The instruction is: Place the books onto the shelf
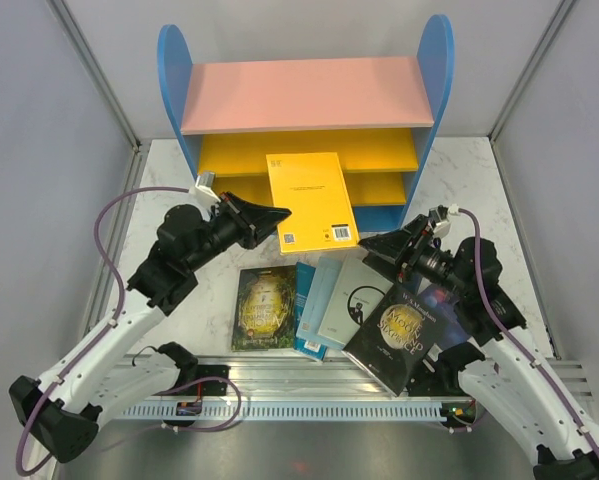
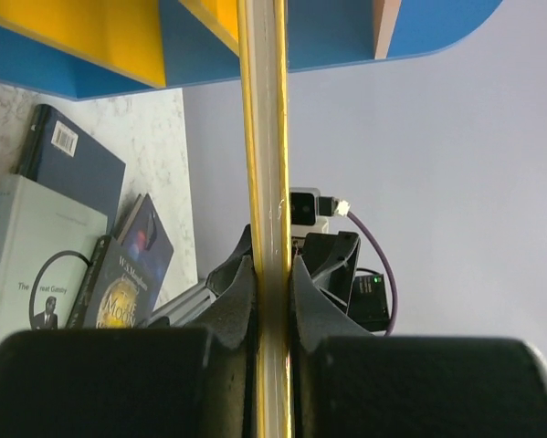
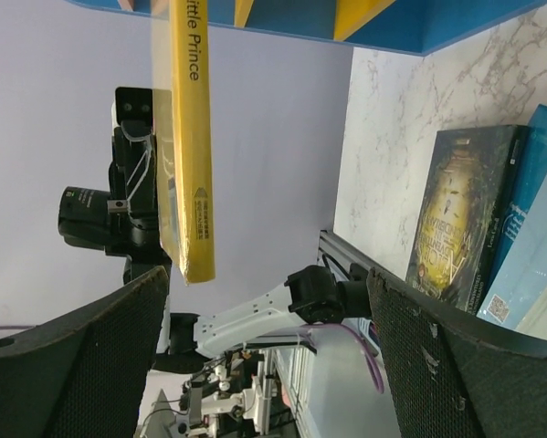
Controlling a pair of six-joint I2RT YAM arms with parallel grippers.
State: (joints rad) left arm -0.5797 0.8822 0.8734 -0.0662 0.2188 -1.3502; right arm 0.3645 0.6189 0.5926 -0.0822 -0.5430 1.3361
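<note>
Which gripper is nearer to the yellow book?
Left. The left gripper is shut on the yellow book at its edge; the right gripper is open, apart, near its corner.

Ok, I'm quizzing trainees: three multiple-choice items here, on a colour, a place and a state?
1. The shelf has a top board that is: A pink; B yellow; C blue.
2. The dark green book lies: A on the shelf; B on the table; C in a gripper.
3. The left gripper is: A open; B shut on the yellow book; C out of view.
Key: 1A, pink above yellow boards; 2B, flat beside the teal book; 3B, fingers clamp the book's edge.
</note>
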